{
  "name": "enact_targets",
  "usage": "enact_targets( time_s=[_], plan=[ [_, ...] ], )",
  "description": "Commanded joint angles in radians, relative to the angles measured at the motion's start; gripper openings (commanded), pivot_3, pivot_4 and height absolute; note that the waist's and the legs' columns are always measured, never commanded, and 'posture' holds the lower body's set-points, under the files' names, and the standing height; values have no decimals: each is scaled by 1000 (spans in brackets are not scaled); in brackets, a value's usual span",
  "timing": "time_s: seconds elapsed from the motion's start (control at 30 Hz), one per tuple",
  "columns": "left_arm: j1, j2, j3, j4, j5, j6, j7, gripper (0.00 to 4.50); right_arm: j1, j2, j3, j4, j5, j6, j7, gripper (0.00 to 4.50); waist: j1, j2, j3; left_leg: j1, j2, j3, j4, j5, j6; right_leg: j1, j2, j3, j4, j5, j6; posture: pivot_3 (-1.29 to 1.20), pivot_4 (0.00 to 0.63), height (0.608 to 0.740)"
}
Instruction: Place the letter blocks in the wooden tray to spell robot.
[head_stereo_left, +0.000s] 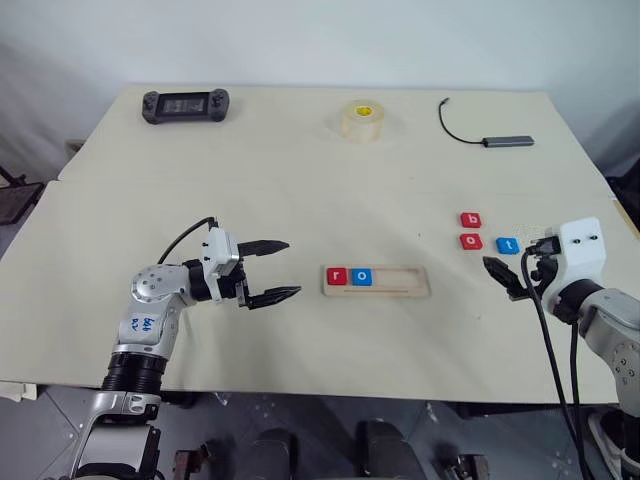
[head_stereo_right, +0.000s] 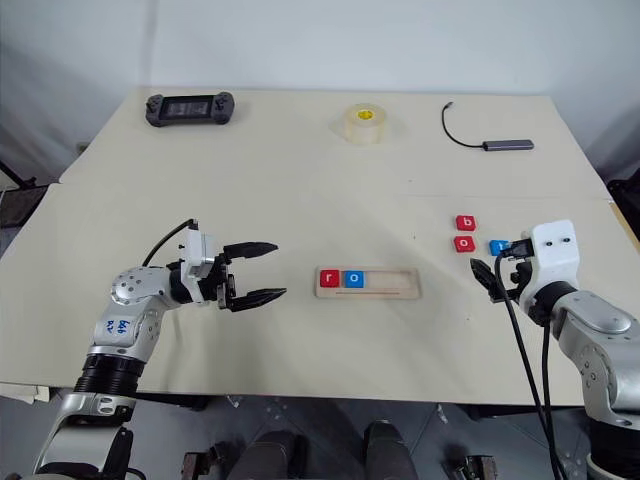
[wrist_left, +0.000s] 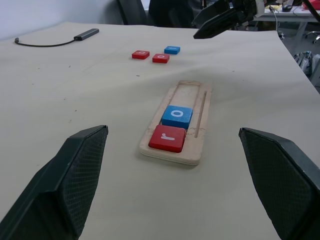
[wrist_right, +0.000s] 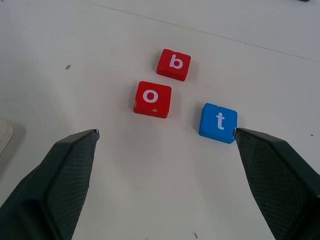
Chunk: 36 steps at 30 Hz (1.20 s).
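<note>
Ahead of the right gripper (wrist_right: 165, 145) (open): loose blocks (wrist_right: 152, 99).

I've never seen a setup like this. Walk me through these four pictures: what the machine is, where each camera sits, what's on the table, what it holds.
It is a humanoid robot with two arms. Two pictures come from cameras in its head, two from its wrists. The left gripper and right gripper are open and hold nothing. On the table lies the wooden tray, with a red r and blue o inside. Red b, red o and blue t lie loose before the right gripper.
</note>
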Motion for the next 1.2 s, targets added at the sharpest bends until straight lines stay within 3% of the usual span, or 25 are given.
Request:
enact_targets(
  time_s=[0.03, 0.27, 0.63, 0.8, 0.97, 1.2],
  plan=[
    [5, 4, 7, -36, -14, -2, 3, 4458, -43, 10, -27, 3, 1, 17, -18, 4500, -1, 0, 0, 0, 0, 0, 0, 0, 0, 0, 0, 0, 0, 0, 0, 0, 150, 740],
    [-2, -2, 2, -29, -12, -3, 3, 4458, -228, 67, 26, 49, 11, 173, -92, 4500, -5, 0, 0, 0, 0, 0, 0, 0, 0, -1, 0, 1, 0, 0, 0, 0, 150, 740],
    [-38, -25, -14, 3, -7, -13, -9, 4458, -449, 210, 159, 287, -153, 173, -236, 4500, -2, 0, 0, -1, -1, 0, 0, 0, -1, -2, 0, 0, 0, 0, 0, 0, 150, 740],
    [-51, -39, -23, 14, -4, -17, -14, 4458, -543, 283, 149, 463, -216, 119, -316, 4500, -10, 0, 0, -1, -1, 0, 0, 0, -1, -3, 0, 0, 1, 0, 0, 0, 150, 740],
    [-50, -46, -26, 9, -4, -18, -11, 4458, -602, 297, 188, 577, -248, 29, -266, 4500, -27, 0, 0, -2, -1, 0, -1, 1, -1, -3, 1, -1, 2, 0, 0, 0, 150, 740],
    [-40, -46, -21, 1, -8, -17, -5, 4458, -666, 292, 127, 687, -210, -9, -201, 4500, -31, 0, 0, -2, 0, 0, -1, 1, -1, -3, 0, 0, 3, 0, 0, 0, 150, 740]
  ],
)
